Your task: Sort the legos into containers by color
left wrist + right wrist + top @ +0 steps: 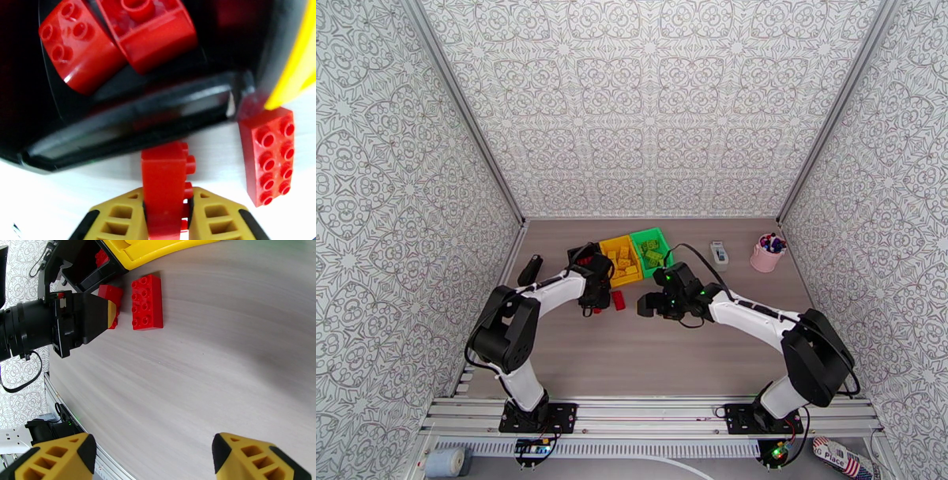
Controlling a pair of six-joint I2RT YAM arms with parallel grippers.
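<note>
Top external, all positions referenced to black bin. Well left of it: small dark object lying on table. Right at its near wall: left gripper. Joined to its right side: yellow bin holding yellow legos, then green bin holding green legos. Near-right of black bin, on bare table: loose red lego. Further right, past that lego: right gripper. Well right of black bin, beyond green bin: white device, then pink cup with small items inside, too small to identify.

Left wrist: left gripper clenched on held red lego, gripped on edge, studs facing right, just short of black bin near rim, not over it. Inside bin: two red legos, one studs up, other hollow underside up, leaning against each other. Loose red lego flat on table, studs up, at bin's right near corner; touching or just apart, can't tell. Yellow bin edge just beyond.

Right wrist: right gripper released, fingers wide apart, nothing between, over bare table, well apart from black bin. Loose red lego just beside held red lego, both at bin's near wall.
</note>
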